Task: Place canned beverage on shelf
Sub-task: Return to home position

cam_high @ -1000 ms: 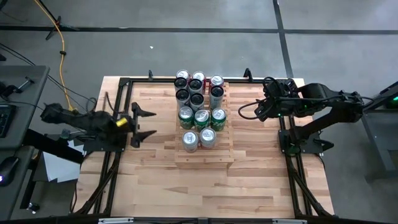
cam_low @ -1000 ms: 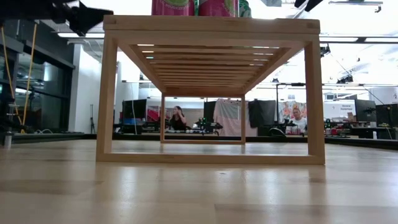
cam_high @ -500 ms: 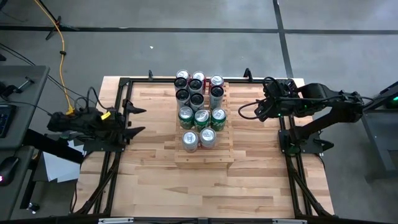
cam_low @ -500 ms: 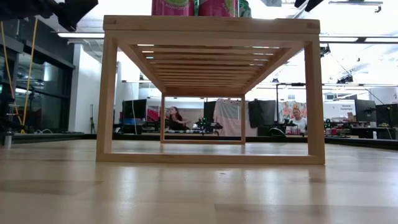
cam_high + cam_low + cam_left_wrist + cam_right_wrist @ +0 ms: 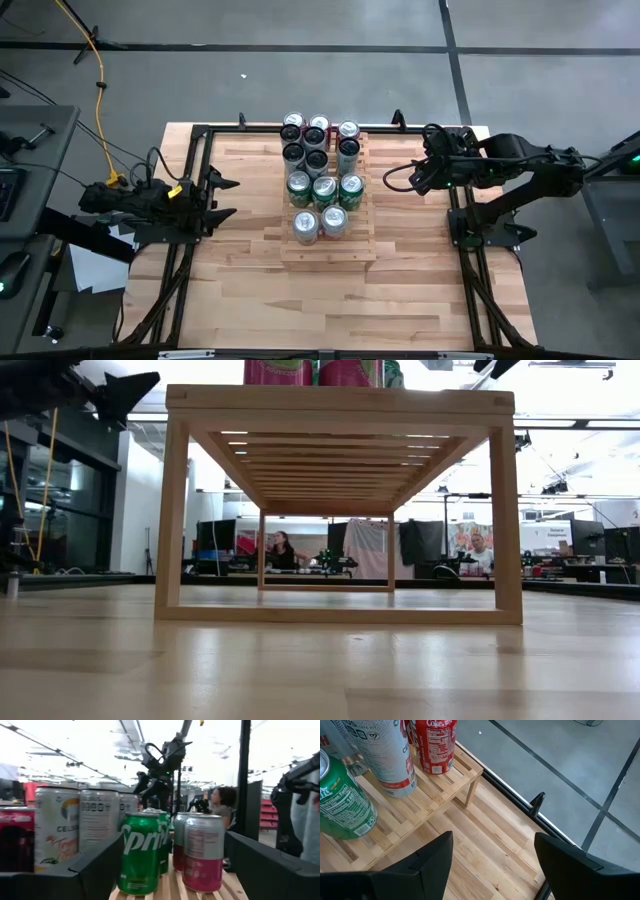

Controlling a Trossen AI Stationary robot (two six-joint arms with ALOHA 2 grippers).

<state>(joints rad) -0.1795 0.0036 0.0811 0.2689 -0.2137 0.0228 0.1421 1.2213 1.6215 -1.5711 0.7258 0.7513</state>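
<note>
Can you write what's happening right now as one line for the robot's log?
left gripper: open, empty, left of shelf | right gripper: open, empty, right of shelf | cans: upright on shelf

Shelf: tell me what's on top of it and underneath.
Soda cans crowd the shelf's far end; its near slats are bare. Underneath, only tabletop shows. Back-row cans partly cover one another.

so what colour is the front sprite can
Green can, white lettering; left wrist view shows it best.
</note>
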